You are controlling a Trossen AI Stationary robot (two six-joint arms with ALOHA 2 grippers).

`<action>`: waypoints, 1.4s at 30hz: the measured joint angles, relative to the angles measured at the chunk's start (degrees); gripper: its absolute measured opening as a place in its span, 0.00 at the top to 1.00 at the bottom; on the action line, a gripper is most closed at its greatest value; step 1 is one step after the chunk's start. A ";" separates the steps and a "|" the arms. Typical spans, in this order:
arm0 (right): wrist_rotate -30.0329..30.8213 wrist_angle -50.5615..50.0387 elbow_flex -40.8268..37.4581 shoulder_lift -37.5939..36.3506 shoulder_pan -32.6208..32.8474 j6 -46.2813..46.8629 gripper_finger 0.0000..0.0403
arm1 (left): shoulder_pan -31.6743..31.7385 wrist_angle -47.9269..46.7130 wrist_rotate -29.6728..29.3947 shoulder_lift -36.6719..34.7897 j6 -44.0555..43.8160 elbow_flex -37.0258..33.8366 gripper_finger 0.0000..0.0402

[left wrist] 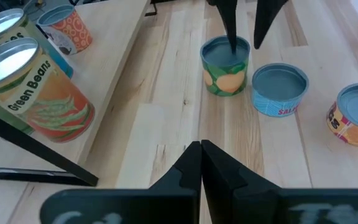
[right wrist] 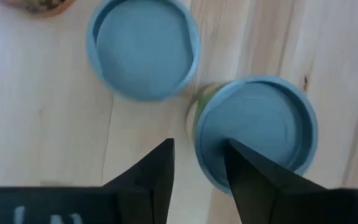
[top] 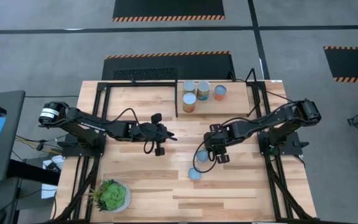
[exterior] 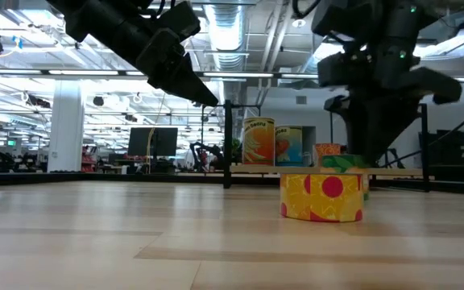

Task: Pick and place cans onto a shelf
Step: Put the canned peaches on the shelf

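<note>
Three cans stand on the table: a green-labelled can (left wrist: 227, 65), a blue can (left wrist: 279, 89) beside it, and a yellow and red can (exterior: 322, 197) nearer the front edge. My right gripper (right wrist: 197, 168) is open and points down over the green can (right wrist: 257, 130). One finger stands over its top and the other outside its rim, toward the blue can (right wrist: 143, 50). Several cans (top: 195, 94) stand on the shelf (top: 235, 106) at the far side. My left gripper (left wrist: 201, 155) is shut and empty, at mid-table left of the cans (top: 168, 132). My right gripper has one finger (left wrist: 232, 31) down over the green can's top (left wrist: 225, 57) and the other finger (left wrist: 265, 22) beyond its rim. I cannot tell whether either finger touches the can. The can stands upright on the table.
A potted green plant (top: 110, 195) stands at the near left corner. Black rods (top: 176, 99) frame the shelf at the far side. A Green Beans can (left wrist: 39, 93) stands at the shelf's near left. Bare wood lies between the two grippers.
</note>
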 joint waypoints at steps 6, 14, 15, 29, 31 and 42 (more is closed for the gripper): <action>0.72 0.33 0.63 3.28 0.04 0.06 0.61 | 0.01 0.01 0.00 0.00 1.01 0.00 1.00; 0.65 -0.28 2.54 4.21 0.02 0.83 0.69 | 0.01 -0.06 -0.18 0.00 1.02 0.00 1.00; 0.65 -0.39 2.67 4.25 0.00 0.83 0.72 | 0.01 -0.13 -0.26 0.01 1.02 0.00 1.00; 5.32 -5.92 4.28 0.65 -0.48 1.41 0.97 | 0.01 -0.27 -1.57 0.00 2.37 0.00 1.00; 8.63 -8.74 6.12 -0.91 -0.52 1.79 0.98 | 0.01 -0.29 -2.13 0.00 2.37 0.00 1.00; 16.47 -15.99 9.13 -9.17 -13.22 -3.10 0.99 | 0.01 -0.30 -2.62 0.01 2.42 0.00 1.00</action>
